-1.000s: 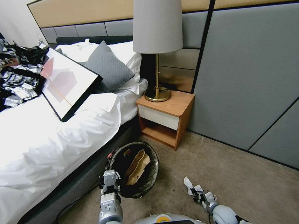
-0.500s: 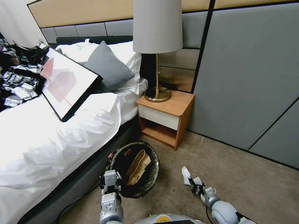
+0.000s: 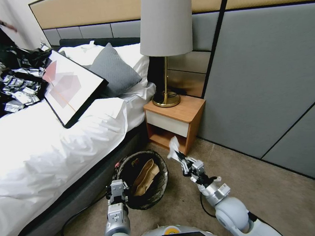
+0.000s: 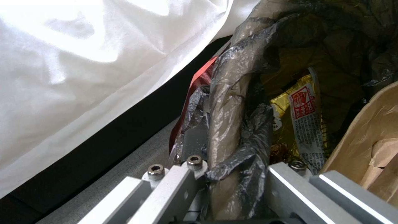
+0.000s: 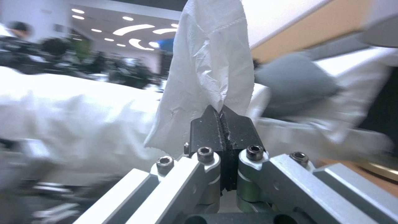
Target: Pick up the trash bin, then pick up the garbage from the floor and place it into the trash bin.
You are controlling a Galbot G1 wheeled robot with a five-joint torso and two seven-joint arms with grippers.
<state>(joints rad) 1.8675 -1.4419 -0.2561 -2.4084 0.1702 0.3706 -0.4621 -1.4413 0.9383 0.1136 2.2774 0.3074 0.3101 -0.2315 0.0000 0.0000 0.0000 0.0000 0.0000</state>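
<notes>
The trash bin (image 3: pixel 160 191), lined with a black crinkly bag, stands on the carpet beside the bed. My left gripper (image 3: pixel 115 190) is shut on its near rim (image 4: pixel 226 124), the bag-wrapped edge pinched between the fingers. Inside lie a crumpled brown paper bag (image 3: pixel 145 177) and red and yellow wrappers (image 4: pixel 303 118). My right gripper (image 3: pixel 180 157) is raised just right of the bin, level with the nightstand's lower shelf, and is shut on a white paper scrap (image 3: pixel 173 146). In the right wrist view the scrap (image 5: pixel 207 62) stands up from the closed black fingertips (image 5: pixel 238 132).
The bed (image 3: pixel 39 150) runs along the left with a framed picture (image 3: pixel 72 87) and a grey pillow (image 3: pixel 115 72). A wooden nightstand (image 3: pixel 174 124) with a lamp (image 3: pixel 166 40) stands behind the bin. A black cable (image 3: pixel 66 228) loops on the carpet. Grey wall panels close the right side.
My right gripper rose from the carpet with the white paper scrap and swung forward and left toward the bin. The left gripper and bin stayed put.
</notes>
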